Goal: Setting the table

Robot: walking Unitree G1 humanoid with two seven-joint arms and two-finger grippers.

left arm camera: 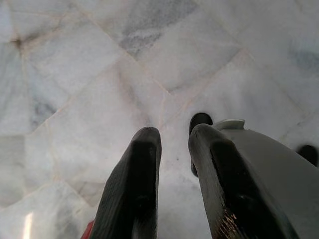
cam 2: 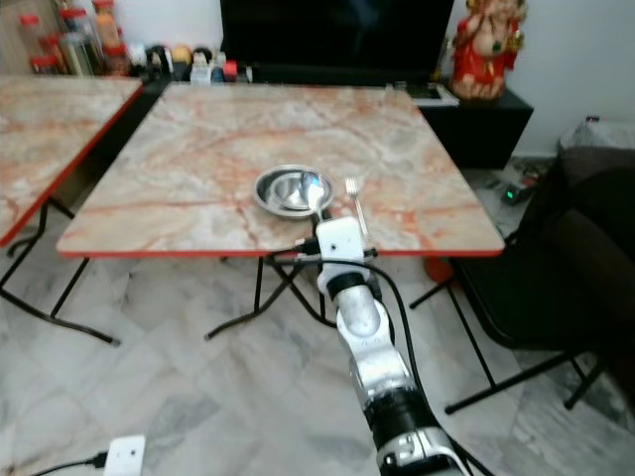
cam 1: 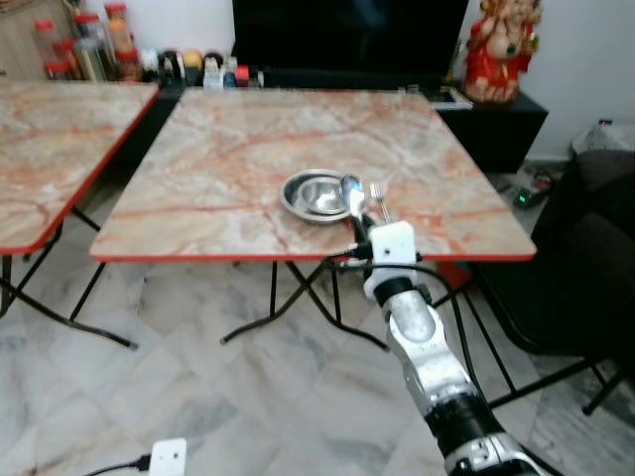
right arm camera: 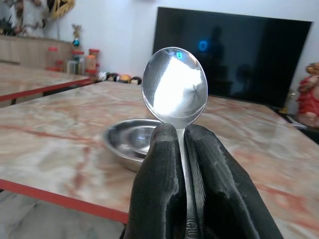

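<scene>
Steel spoon [right arm camera: 175,94] upright in right claw [right arm camera: 182,149], bowl-end up

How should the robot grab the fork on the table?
By its thin handle, from above. The fork lies flat on the table just right of the bowl, handle toward the near edge, so fingers can straddle it. The right gripper already holds a spoon.

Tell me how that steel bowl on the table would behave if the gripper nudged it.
The steel bowl looks thin and shallow, so probably light. Its polished metal on the smooth marble-look table would likely slide rather than tip. The right gripper, shut on the spoon, could clink against it; denting seems unlikely.
</scene>
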